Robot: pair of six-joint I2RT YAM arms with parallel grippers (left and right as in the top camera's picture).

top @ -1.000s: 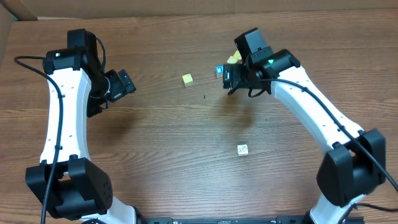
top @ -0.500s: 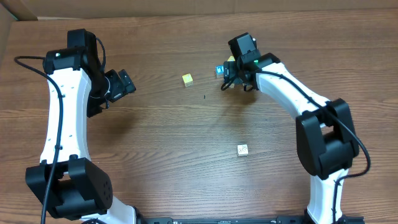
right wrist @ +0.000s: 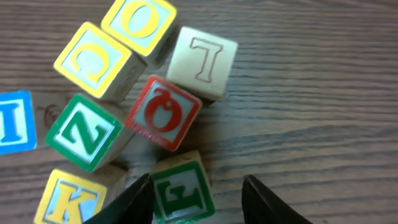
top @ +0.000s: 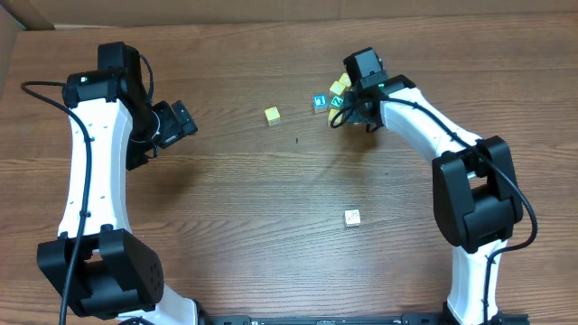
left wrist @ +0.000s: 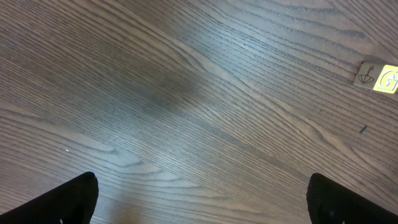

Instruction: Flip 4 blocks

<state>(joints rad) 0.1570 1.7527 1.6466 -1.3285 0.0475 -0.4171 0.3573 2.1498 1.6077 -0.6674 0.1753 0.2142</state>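
Camera overhead: right gripper [top: 343, 110] is down at the cluster [top: 336, 88]. Yellow block [top: 272, 116] and cream block [top: 352, 217] lie well apart.
Left wrist: left gripper [left wrist: 205, 202] is spread wide over the table [left wrist: 186, 93], looks parked.
Right wrist: fingers [right wrist: 134, 199] straddle the green block [right wrist: 181, 190], not pinching yet, probably lining up a flip.

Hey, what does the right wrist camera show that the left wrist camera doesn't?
Only the right wrist view: a tight cluster of lettered blocks, among them a yellow O block, a red-faced block and a green Z block, plus a green-lettered block between the fingers of the right gripper.
Only the left wrist view: a lone yellow G block at the upper right, well away from the wide-open left gripper.
Both: the brown wooden table and the camera's own dark fingertips at the bottom edge.
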